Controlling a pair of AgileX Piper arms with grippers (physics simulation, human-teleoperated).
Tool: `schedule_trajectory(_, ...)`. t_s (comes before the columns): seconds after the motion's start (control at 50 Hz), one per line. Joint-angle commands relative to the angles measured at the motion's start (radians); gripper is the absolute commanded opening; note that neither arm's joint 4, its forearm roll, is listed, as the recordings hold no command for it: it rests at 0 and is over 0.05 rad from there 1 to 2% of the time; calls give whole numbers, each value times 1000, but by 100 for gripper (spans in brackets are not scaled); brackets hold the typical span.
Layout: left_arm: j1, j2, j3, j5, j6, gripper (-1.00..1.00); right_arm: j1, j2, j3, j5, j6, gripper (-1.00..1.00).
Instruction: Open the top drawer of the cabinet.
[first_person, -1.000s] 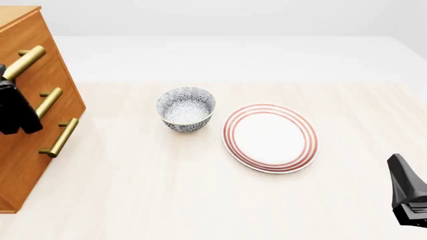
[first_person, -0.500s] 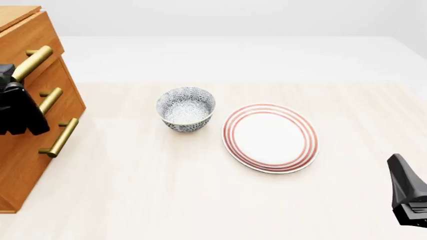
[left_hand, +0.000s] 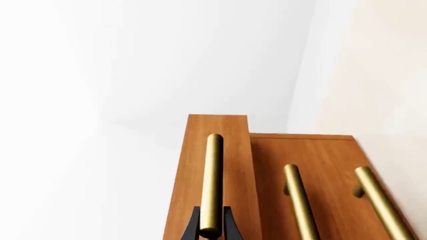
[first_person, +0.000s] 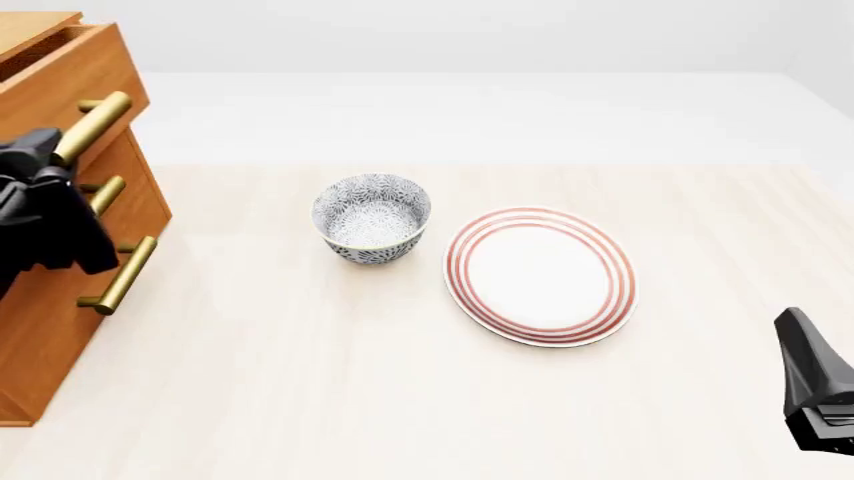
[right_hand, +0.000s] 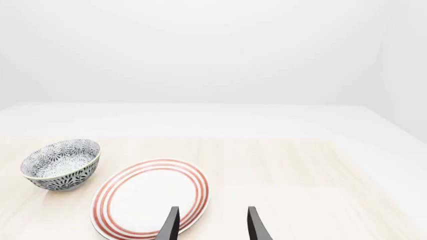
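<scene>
At nine o'clock, the left gripper (first_person: 60, 150) is clamped on the handle (first_person: 91, 128) of the cabinet's (first_person: 54, 290) slightly open top drawer (first_person: 60, 75); an off-line pull could make it slip.

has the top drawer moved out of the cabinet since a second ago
Yes. In the front view the top drawer has slid out towards the bowl, its front now standing proud of the lower drawers, pulled by the left gripper on its handle.

No legible text, labels, brand marks, numbers or signs appear in any view. The bowl (first_person: 372, 217) carries only a dark floral pattern, and the plate (first_person: 541, 276) only red concentric rings; finer markings, if any, cannot be resolved.
</scene>
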Motion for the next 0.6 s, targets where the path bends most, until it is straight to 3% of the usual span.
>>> schedule_trajectory(0.02, -19, -24, 52, 31, 15, -100, 0, 0, 0, 0, 0, 100)
schedule_trajectory(0.6, -108, 36, 11, 10, 10, -100, 0, 0, 0, 0, 0, 100)
